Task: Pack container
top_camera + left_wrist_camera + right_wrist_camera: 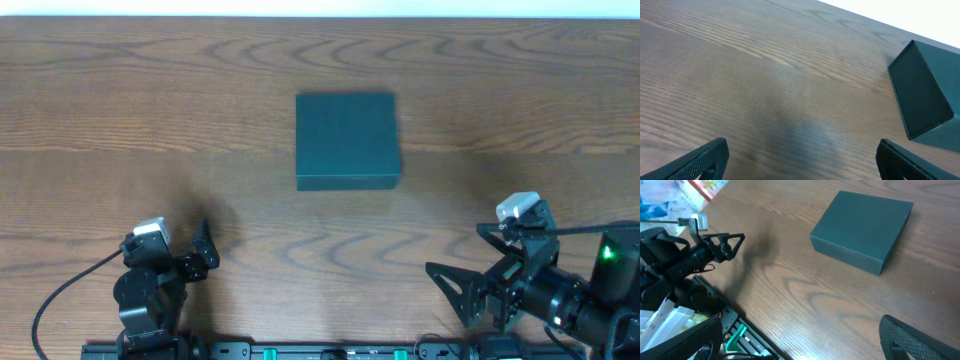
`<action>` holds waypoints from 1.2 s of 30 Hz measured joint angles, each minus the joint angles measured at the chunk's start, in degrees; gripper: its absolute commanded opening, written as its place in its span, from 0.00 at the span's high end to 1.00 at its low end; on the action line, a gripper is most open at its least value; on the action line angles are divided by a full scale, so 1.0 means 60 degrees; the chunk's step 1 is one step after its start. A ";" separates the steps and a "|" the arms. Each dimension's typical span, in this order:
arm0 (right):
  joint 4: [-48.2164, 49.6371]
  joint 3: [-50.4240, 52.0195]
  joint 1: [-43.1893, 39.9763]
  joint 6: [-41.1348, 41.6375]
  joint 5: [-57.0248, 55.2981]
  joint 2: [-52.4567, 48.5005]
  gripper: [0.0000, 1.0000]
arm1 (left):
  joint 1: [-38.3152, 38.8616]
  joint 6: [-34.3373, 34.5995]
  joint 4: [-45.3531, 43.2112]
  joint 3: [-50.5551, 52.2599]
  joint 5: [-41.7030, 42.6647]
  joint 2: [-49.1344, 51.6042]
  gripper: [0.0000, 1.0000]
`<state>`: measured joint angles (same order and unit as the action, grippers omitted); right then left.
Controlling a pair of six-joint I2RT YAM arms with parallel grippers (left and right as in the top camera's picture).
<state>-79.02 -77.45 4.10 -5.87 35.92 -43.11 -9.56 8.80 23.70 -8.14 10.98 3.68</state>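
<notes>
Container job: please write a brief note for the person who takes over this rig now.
Left tool: open, empty, low over the near left of the table, apart from the container.
Right tool: open, empty, near right, also apart from it.
Container: mid-table, lying flat, closed, neither tool touching it.
Done: nothing that shows.
Left: probably all of it: open it, load it, close it. What goes inside is not in view.
</notes>
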 measured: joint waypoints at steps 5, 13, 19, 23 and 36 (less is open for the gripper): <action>0.0000 0.0000 0.0000 0.0000 0.0000 0.0000 0.01 | 0.0000 0.0044 -0.0015 0.0004 -0.0284 0.0000 0.05; 0.0000 0.0000 0.0000 0.0000 0.0004 0.0000 0.01 | 0.0000 0.0044 -0.0022 0.0007 -0.0943 0.0000 0.05; 0.0000 0.0000 0.0000 0.0000 0.0004 0.0000 0.01 | 0.0000 0.0044 -0.0022 0.0007 -0.0943 0.0000 0.05; 0.0000 0.0000 0.0000 0.0000 0.0004 0.0000 0.01 | 0.0000 0.0044 -0.0022 0.0007 -0.0947 0.0000 0.05; 0.0000 0.0000 0.0000 0.0000 0.0004 0.0000 0.01 | 0.0000 0.0044 -0.0022 0.0007 -0.0973 0.0000 0.05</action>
<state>-79.02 -77.45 4.10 -5.87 35.94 -43.11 -9.56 9.06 23.57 -8.10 5.15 3.68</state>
